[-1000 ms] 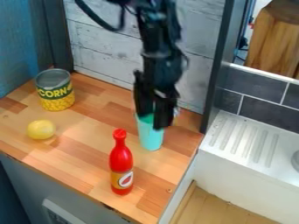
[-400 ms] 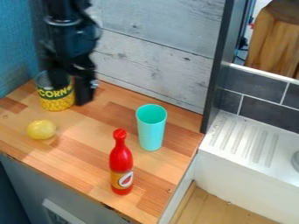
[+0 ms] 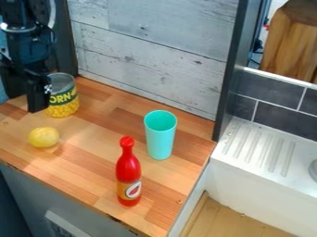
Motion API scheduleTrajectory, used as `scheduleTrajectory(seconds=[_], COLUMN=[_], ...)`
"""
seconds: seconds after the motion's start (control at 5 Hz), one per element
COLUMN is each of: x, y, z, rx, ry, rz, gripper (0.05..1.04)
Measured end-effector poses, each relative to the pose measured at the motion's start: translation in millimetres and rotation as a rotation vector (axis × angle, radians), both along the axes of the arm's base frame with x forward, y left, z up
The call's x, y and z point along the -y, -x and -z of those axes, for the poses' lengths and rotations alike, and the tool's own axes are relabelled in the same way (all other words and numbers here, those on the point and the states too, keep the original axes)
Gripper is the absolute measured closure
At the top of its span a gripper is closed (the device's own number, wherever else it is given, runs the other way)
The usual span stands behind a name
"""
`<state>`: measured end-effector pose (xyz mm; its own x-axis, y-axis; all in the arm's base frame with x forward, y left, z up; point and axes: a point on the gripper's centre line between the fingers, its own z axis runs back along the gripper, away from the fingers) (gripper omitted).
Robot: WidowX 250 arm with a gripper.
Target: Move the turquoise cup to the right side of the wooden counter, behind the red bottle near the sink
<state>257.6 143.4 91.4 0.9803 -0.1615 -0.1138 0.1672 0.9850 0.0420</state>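
Observation:
The black gripper (image 3: 23, 95) hangs open at the upper left, in front of the left side of the corn can (image 3: 62, 104), with nothing visible between its fingers. Part of the can's label is hidden behind the nearer finger. Below the gripper, a yellow lemon (image 3: 44, 137) lies on the wooden counter (image 3: 93, 173). A turquoise cup (image 3: 160, 136) stands upright right of centre. In front of the cup and to its left, a red bottle (image 3: 129, 173) with an orange label stands upright.
A whitewashed plank wall (image 3: 148, 51) bounds the counter at the back, and a dark post (image 3: 232, 69) stands at its right end. Further right is a white sink unit (image 3: 263, 152) with a ridged top.
The gripper has swung left from the turquoise cup, past the corn can, to the upper left. The cup, bottle, can and lemon have stayed where they were.

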Motion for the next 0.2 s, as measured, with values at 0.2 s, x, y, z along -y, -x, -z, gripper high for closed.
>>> scheduleTrajectory(seconds=[0.2], x=[-3.2], y=[-7.1], z=[2.8], rx=[0.034], ry=[-0.002], rz=[0.109], gripper=[0.083])
